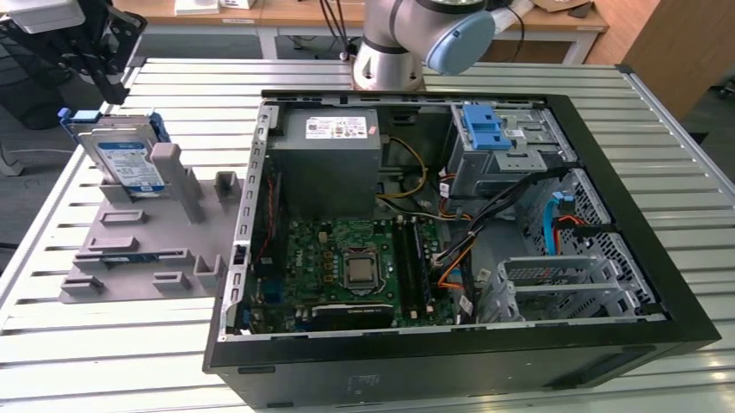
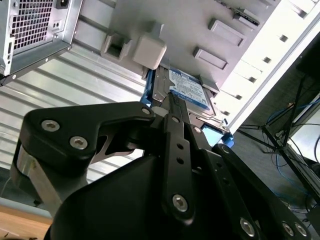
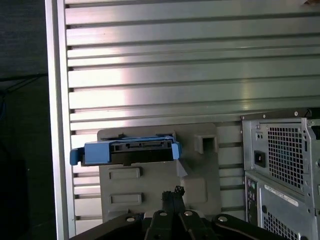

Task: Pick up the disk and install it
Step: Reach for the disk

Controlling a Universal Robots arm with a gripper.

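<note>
Hand (image 3: 172, 191), blk, closed, near flat silver disk (image 1: 124, 157) (blue plastic frame)

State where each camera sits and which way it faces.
Exterior view: off the arm, over the slatted metal table, looking down on the open black computer case and the silver-grey hard disk in its blue bracket; the arm's grey base shows.
First wrist view: on the arm, looking down past the black claw at the disk's edge.
Second wrist view: on the arm, looking slantwise along the claw at the disk's label face.
Shared: both wrist views hold the claw, disk and grey stand.
</note>
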